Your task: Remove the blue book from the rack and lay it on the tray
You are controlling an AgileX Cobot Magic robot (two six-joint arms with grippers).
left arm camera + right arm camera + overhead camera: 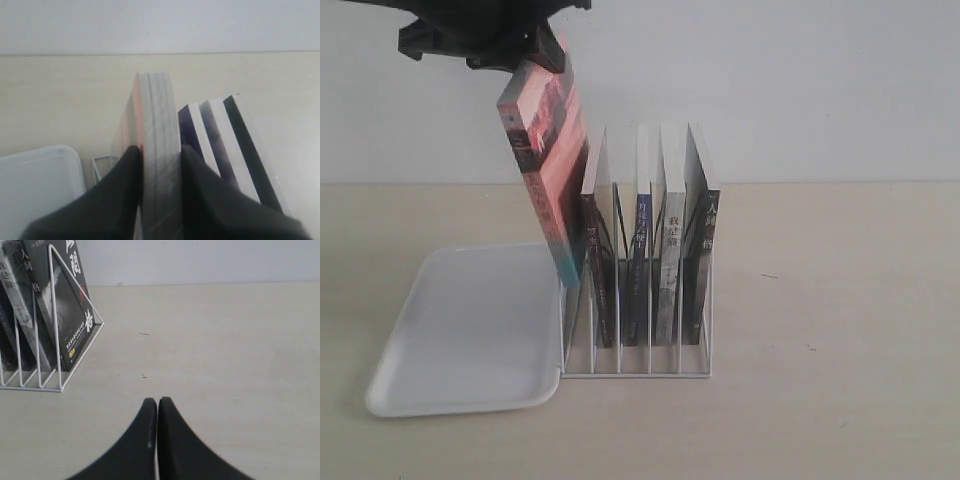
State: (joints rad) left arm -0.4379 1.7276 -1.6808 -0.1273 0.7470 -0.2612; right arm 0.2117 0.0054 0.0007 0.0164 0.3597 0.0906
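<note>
Left fingers [117,197] are clamped on the top edge of a pink-red book [552,170], one on each cover. The book hangs tilted above the left end of the rack [640,372], its low corner at the first slot. Cannot tell whether it is clear of the wires. Right fingers [142,440] are pressed together, holding nothing, low over the bare table [840,300] to the right of the rack.

The blue book [641,235] stands upright in a middle slot, blue spine facing out, untouched, with a dark-spined book on its left and a light grey-spined one on its right. The tray [470,330] lies flat just beside the rack's left side, with nothing in it.

Progress: nothing of the task is done. The book in the grip looks like the wrong one. Left to do: grasp the blue book, lift it out, lay it flat on the tray.
</note>
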